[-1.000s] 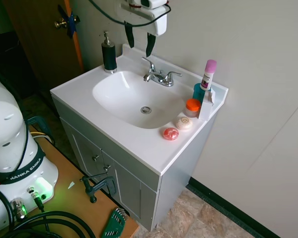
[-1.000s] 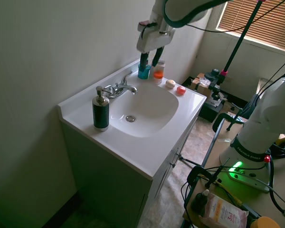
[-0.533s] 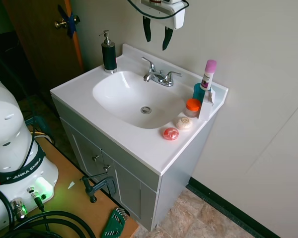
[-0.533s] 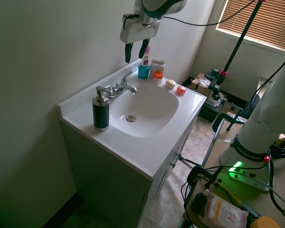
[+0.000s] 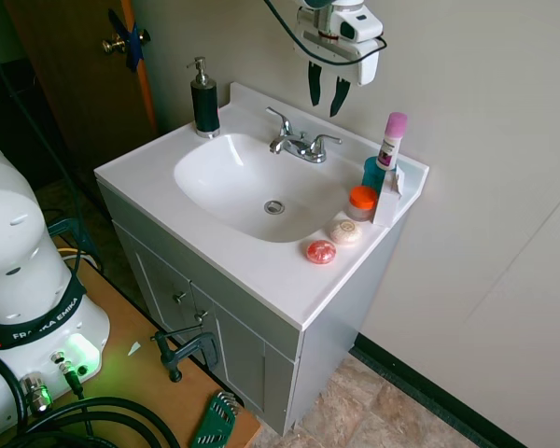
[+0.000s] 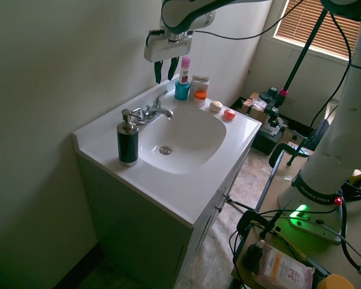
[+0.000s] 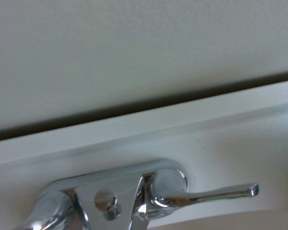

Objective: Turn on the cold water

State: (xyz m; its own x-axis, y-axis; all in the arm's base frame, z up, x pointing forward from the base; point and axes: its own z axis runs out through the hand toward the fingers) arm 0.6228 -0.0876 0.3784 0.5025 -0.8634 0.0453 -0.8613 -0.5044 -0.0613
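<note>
A chrome two-lever faucet (image 5: 299, 144) stands at the back of the white sink (image 5: 215, 173), and no water runs from its spout. My gripper (image 5: 325, 107) hangs open and empty, fingers pointing down, a short way above the lever (image 5: 325, 142) on the bottle side. From the other side the gripper (image 6: 164, 78) shows close to the wall above the faucet (image 6: 150, 112). One lever (image 7: 206, 194) and the faucet base fill the lower part of the wrist view. I cannot tell which lever is the cold one.
A black soap dispenser (image 5: 204, 101) stands at the counter's back corner. A pink-capped bottle (image 5: 390, 140), a blue cup (image 5: 372, 173), an orange-lidded jar (image 5: 362, 199) and two round soaps (image 5: 321, 251) crowd the other side. The wall is right behind the faucet.
The gripper has moved toward the wall from above the sink basin to above the faucet's bottle-side lever, and has come a little lower. It stays open.
</note>
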